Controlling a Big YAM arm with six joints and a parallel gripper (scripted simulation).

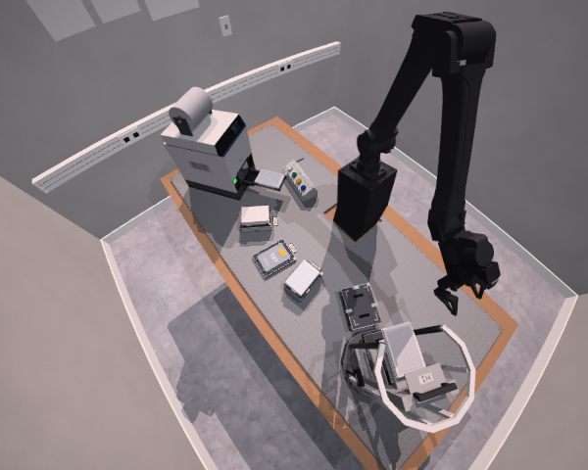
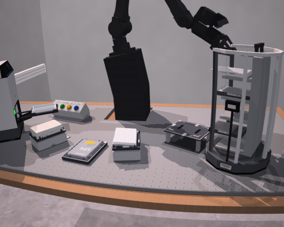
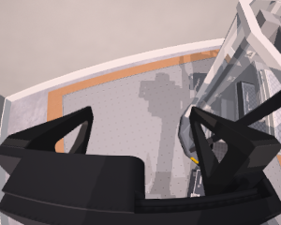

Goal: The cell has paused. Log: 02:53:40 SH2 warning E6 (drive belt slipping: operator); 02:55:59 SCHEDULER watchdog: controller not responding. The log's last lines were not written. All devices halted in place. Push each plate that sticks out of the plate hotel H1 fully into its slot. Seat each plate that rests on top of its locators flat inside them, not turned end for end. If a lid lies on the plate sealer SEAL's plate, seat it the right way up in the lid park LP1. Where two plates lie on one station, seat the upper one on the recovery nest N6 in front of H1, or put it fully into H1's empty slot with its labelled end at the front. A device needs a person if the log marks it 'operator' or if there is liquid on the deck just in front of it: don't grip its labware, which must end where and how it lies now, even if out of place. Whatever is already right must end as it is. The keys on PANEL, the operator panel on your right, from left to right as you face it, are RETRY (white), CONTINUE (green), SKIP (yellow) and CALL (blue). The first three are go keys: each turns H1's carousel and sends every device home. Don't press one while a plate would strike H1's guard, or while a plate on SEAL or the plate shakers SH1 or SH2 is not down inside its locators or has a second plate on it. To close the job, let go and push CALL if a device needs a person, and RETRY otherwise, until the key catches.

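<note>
My gripper (image 1: 451, 298) is open and empty, high above the deck beside the top rim of the plate hotel H1 (image 1: 411, 369); it also shows in the exterior view (image 2: 223, 44) and the wrist view (image 3: 140, 119). H1's top plate (image 2: 231, 70) reaches out toward the guard posts. The recovery nest N6 (image 2: 187, 132) in front of H1 is empty. A white well plate (image 2: 125, 137) lies on one shaker, slightly askew. A cream-topped plate (image 2: 47, 130) lies on the other shaker, near the sealer. A well plate (image 2: 43, 107) sits on the sealer SEAL's tray. The lid park LP1 (image 2: 85, 149) holds a lid with a yellow mark.
The operator panel PANEL (image 2: 71, 109) stands behind the sealer's tray, with green, yellow and blue keys visible. The arm's black base (image 2: 127, 85) stands at the back of the deck's middle. H1's white guard ring (image 1: 425, 379) circles the hotel.
</note>
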